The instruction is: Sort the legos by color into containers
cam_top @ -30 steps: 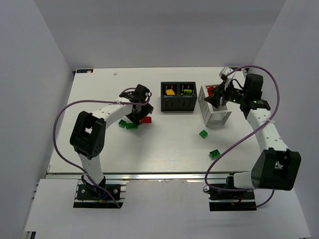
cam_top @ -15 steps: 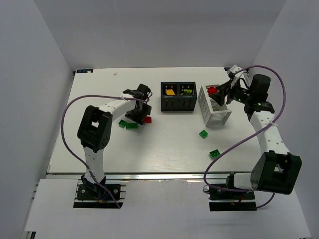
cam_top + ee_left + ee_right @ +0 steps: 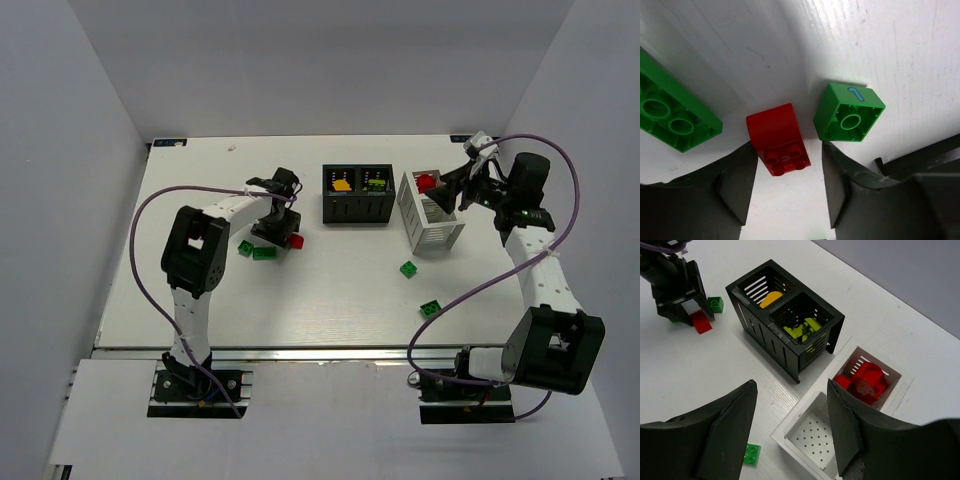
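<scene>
My left gripper (image 3: 277, 222) (image 3: 788, 150) is open and low over the table, with its fingertips either side of a red rounded lego (image 3: 777, 140) (image 3: 295, 240) lying on the surface. A green square lego (image 3: 849, 112) lies just right of it and a long green lego (image 3: 670, 115) to the left. My right gripper (image 3: 448, 195) (image 3: 790, 390) is open and empty above the white basket (image 3: 432, 238) (image 3: 790, 432). Red legos (image 3: 865, 382) fill the basket's far compartment, and the near one is bare. The black box (image 3: 356, 210) (image 3: 785, 352) holds a yellow-orange lego (image 3: 771, 297) and lime legos (image 3: 802, 330).
Two green legos (image 3: 408, 268) (image 3: 431, 309) lie on the table in front of the basket, and one of them shows in the right wrist view (image 3: 751, 454). Two more green legos (image 3: 245, 248) (image 3: 264, 253) lie beside the left gripper. Grey walls enclose the table.
My right gripper has shifted slightly to the right over the basket. My left arm's elbow has swung inward and its gripper has settled lower beside the red lego.
</scene>
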You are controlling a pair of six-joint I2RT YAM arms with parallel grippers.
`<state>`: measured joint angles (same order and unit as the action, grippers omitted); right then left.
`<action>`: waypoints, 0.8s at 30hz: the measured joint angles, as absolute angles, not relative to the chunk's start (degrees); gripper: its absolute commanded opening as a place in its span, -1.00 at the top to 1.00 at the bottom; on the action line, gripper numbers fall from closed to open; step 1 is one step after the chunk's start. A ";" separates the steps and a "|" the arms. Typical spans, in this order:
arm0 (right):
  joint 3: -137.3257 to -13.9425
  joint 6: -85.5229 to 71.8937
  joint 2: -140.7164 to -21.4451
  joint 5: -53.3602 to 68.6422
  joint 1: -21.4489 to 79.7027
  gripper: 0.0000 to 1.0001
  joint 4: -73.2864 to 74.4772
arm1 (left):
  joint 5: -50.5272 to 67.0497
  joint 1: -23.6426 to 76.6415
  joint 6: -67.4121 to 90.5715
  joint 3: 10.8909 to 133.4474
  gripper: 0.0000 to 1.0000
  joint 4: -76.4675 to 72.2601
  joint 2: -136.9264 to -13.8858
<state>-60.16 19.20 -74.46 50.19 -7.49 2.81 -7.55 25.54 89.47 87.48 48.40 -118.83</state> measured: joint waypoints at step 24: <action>-70.61 15.90 -84.34 59.02 9.04 0.01 25.26 | 12.84 24.88 79.07 67.53 1.00 13.67 -91.83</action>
<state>-70.61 15.90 -84.33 59.02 9.04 25.26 12.84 24.88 79.07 67.53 13.67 -91.83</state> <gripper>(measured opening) 0.476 0.467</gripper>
